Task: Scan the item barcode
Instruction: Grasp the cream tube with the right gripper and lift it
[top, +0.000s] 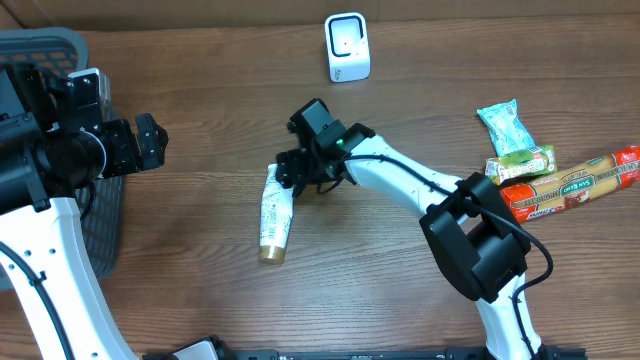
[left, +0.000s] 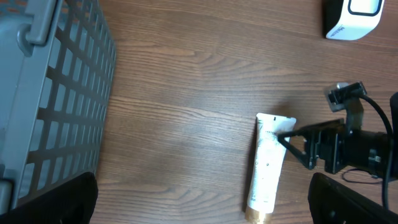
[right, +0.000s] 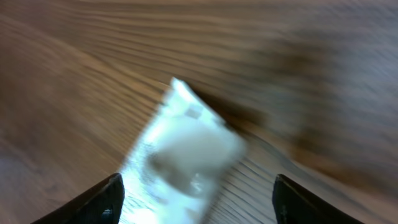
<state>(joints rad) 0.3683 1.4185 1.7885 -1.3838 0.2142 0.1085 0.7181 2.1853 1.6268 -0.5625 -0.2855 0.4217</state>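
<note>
The item is a white tube (top: 275, 215) with a gold cap, lying flat on the wooden table with its crimped end pointing toward the back. My right gripper (top: 297, 172) hovers over that crimped end with its jaws wide apart. In the right wrist view the blurred tube (right: 180, 155) lies between the open gripper (right: 199, 199) without touching either finger. The white barcode scanner (top: 347, 47) stands at the back centre. My left gripper (top: 152, 140) is open and empty at the far left, next to the basket. The left wrist view shows the tube (left: 268, 165) and scanner (left: 353, 18).
A grey plastic basket (top: 40, 45) fills the left edge, also seen close up as basket (left: 62, 93). At the right lie a green packet (top: 500, 125), a small snack bar (top: 522, 162) and a long red pack (top: 570, 185).
</note>
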